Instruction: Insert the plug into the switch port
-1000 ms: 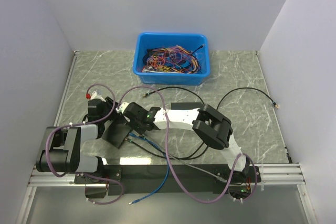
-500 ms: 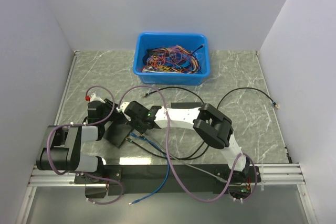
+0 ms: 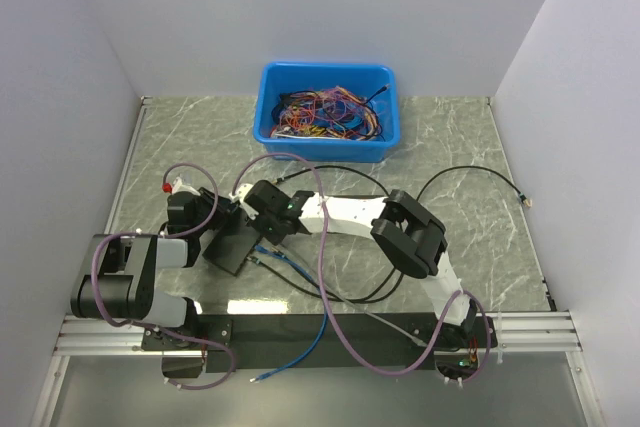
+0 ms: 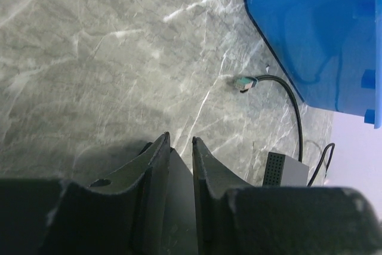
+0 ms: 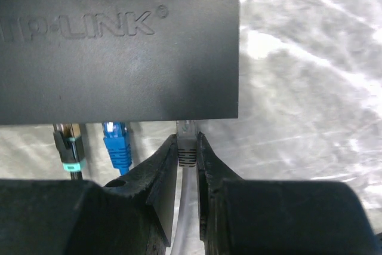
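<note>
right gripper [image 5: 187,147] nearly closed, pinching grey plug [image 5: 187,158] | plug tip at port row [image 5: 119,122], 6 o'clock edge of box [image 5: 119,52], looks not fully in | blue plug [image 5: 117,141], black plug [image 5: 67,144] already in, at 9 o'clock | left gripper [image 4: 179,143] closing at box | to do: push home

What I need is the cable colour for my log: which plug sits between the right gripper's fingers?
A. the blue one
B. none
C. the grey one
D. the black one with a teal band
C: in the right wrist view the right gripper pinches the grey plug at the switch edge, while the blue plug and the black plug sit clear of its fingers.
</note>
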`<state>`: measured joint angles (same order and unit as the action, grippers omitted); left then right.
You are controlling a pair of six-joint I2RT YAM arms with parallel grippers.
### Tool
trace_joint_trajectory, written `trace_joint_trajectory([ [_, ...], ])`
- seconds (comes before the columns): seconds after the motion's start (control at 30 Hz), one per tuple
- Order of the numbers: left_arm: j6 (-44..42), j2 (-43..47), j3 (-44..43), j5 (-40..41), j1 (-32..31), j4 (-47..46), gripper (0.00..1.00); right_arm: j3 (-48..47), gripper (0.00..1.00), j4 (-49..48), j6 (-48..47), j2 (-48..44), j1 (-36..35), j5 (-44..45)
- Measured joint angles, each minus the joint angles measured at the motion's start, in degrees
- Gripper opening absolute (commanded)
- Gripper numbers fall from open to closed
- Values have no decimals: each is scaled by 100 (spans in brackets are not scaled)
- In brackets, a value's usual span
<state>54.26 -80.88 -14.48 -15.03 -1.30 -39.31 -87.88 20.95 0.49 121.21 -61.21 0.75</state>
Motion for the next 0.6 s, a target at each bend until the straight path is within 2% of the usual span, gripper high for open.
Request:
trace_joint_trajectory([
  [0.37,118,-511,-140,-4,0,-345,25,17,0,-133,-511,2,428,-105],
  [0.6,46,-826,-302,-85,-59,-560,16,136,0,-254,-798,-74,476,-157],
])
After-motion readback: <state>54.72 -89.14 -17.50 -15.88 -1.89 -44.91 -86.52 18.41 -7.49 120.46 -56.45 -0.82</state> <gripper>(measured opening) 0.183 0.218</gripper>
